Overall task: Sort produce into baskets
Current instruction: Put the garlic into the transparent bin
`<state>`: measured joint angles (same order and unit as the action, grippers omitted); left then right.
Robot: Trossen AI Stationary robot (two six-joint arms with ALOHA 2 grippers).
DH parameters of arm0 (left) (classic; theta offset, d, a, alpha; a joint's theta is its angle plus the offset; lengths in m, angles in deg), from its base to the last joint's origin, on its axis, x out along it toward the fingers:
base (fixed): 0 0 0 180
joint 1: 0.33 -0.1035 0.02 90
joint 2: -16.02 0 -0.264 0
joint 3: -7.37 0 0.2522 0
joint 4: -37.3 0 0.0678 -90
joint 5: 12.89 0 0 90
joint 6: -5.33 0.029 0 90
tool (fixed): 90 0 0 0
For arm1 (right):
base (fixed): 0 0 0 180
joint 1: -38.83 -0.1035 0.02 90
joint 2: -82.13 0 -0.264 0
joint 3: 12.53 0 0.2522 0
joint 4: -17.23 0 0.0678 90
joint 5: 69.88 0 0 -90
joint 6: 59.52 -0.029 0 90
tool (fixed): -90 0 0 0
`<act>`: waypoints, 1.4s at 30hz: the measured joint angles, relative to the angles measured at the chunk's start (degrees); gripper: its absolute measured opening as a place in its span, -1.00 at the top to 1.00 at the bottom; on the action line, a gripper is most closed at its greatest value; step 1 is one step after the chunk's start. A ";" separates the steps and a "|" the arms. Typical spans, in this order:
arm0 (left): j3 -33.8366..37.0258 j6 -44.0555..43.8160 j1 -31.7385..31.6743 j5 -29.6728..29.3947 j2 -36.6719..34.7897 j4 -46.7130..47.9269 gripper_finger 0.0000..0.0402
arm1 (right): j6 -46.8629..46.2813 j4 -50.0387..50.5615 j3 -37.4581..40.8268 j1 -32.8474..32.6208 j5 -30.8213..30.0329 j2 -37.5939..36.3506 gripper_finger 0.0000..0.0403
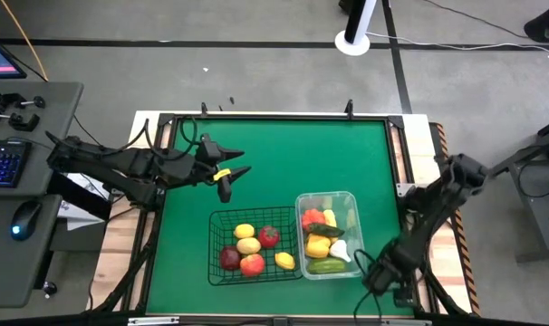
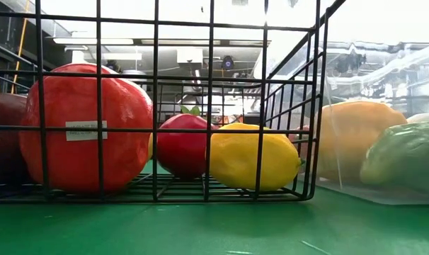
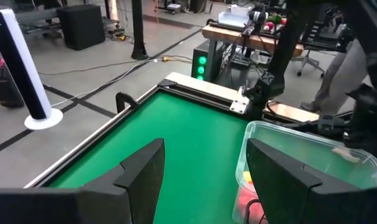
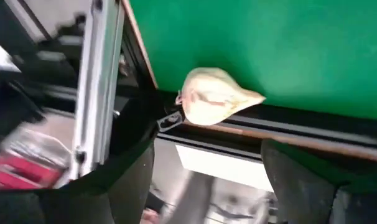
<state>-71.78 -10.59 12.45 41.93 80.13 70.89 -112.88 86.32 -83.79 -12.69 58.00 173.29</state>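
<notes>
The black wire basket (image 1: 255, 244) holds red and yellow produce, among them a red fruit with a sticker (image 2: 83, 127) and a lemon (image 2: 253, 157). Beside it, the clear tub (image 1: 350, 204) holds red, yellow and green pieces and a white one (image 1: 342, 252). My left gripper (image 1: 229, 177) hangs open over the bare green mat, far-left of the basket. My right gripper (image 1: 381, 274) is open, low by the tub's near right corner. Just beyond its fingertips a white garlic (image 4: 216, 96) lies at the mat's edge, against the black frame.
A black frame (image 1: 274, 116) runs round the green mat. The mat's far half (image 1: 284, 154) holds nothing. A desk with a keyboard (image 1: 3, 163) and a mouse stands left of the table. A person (image 3: 341, 74) stands beyond the table's right side.
</notes>
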 joint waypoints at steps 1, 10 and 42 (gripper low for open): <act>0.00 0.00 0.00 -0.01 0.00 -0.01 -0.06 | 0.93 0.05 -0.70 -0.72 -0.06 1.30 -0.42; 0.00 0.00 -0.04 -0.68 0.00 -0.01 -0.06 | -5.17 0.47 -1.68 -5.30 -2.73 7.33 -0.42; -0.02 -0.33 -0.04 -0.63 0.00 0.03 -0.06 | -21.28 -6.81 -2.05 -9.35 -3.42 14.12 -0.29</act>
<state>-71.80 -10.92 12.40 41.30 80.13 70.92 -134.16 79.51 -85.84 -22.04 54.57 187.40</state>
